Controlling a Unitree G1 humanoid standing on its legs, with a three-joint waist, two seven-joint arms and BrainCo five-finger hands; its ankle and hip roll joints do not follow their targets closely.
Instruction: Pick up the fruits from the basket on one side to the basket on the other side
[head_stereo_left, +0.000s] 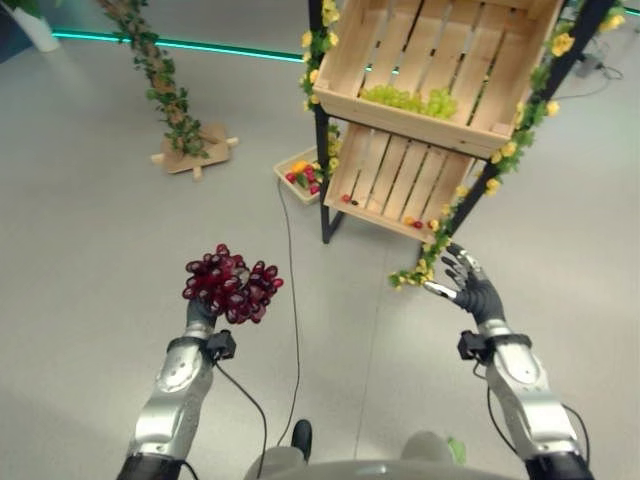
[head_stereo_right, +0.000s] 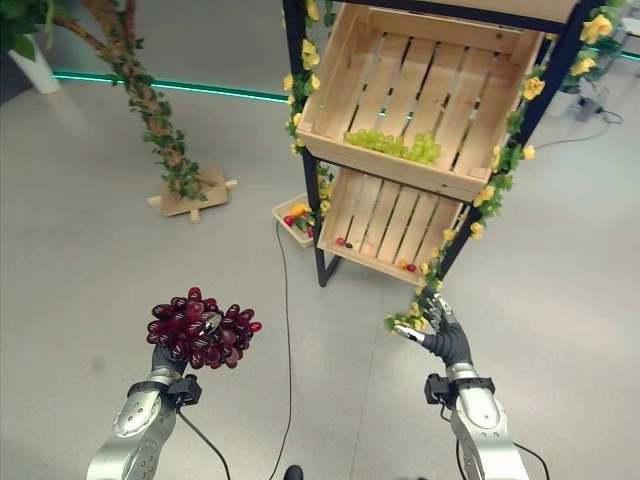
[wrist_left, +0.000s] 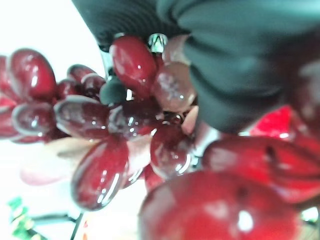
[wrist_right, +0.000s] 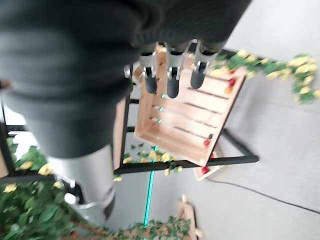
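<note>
My left hand (head_stereo_left: 201, 312) is raised over the floor at the lower left, shut on a bunch of dark red grapes (head_stereo_left: 230, 283) that hides most of its fingers; the same grapes (wrist_left: 105, 130) press close in the left wrist view. My right hand (head_stereo_left: 470, 284) hangs open with nothing in it, just before the rack's right leg. The upper wooden crate (head_stereo_left: 440, 65) holds green grapes (head_stereo_left: 410, 100). The lower wooden crate (head_stereo_left: 395, 180) holds a few small red and orange fruits (head_stereo_left: 415, 223) along its front edge.
A black-framed rack with yellow flower garlands (head_stereo_left: 525, 130) carries both crates. A small tray of mixed fruit (head_stereo_left: 303, 176) lies on the floor left of the rack. A leafy artificial trunk on a wooden base (head_stereo_left: 190, 150) stands at the back left.
</note>
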